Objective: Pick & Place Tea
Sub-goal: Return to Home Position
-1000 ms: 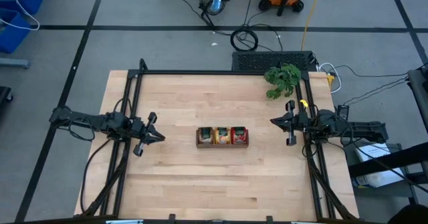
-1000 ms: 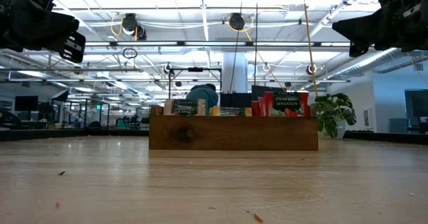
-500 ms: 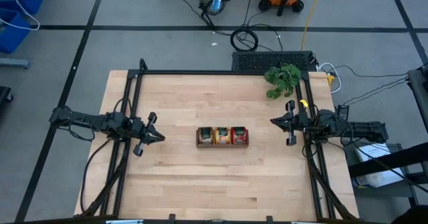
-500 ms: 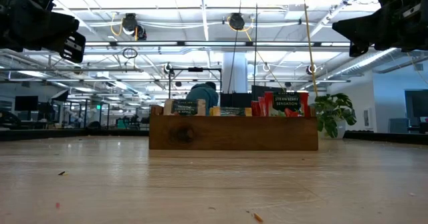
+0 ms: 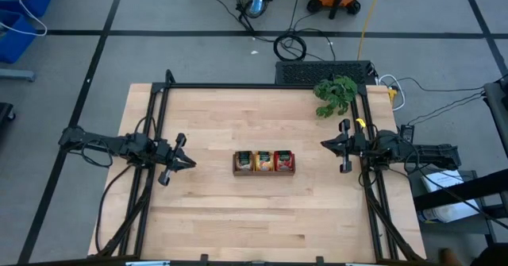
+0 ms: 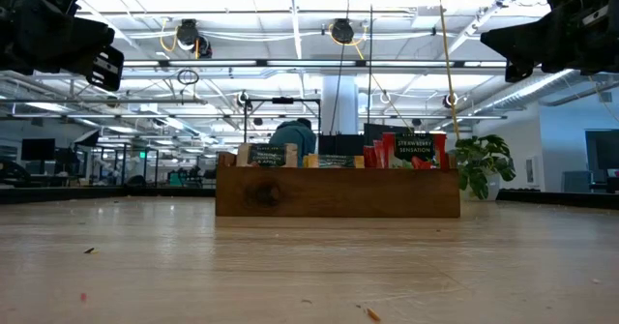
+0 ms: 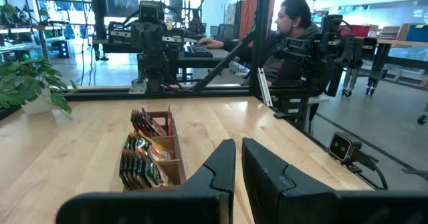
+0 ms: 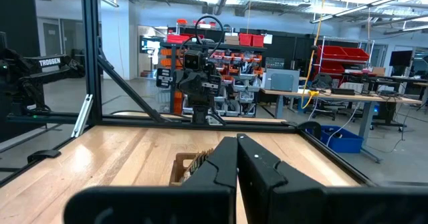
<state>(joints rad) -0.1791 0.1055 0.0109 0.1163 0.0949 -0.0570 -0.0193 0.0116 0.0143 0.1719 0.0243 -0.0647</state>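
Observation:
The tea sachets (image 5: 263,161) stand upright in a long brown three-compartment tray (image 5: 236,170) at the table's middle: dark green ones (image 5: 243,161) at the left, orange ones (image 5: 263,161) in the middle, red ones (image 5: 283,161) at the right. They also show in the low view (image 6: 406,150) and the left wrist view (image 7: 144,158). My left gripper (image 5: 189,162) hovers left of the tray, shut and holding nothing (image 7: 238,158). My right gripper (image 5: 325,145) hovers right of the tray, shut and holding nothing (image 8: 237,156).
A leafy green plant (image 5: 335,95) stands at the table's far right corner. Black frame rails (image 5: 159,123) run along the left, far and right edges. Bare wood lies all around the tray. A seated person (image 7: 294,30) shows beyond the table in the left wrist view.

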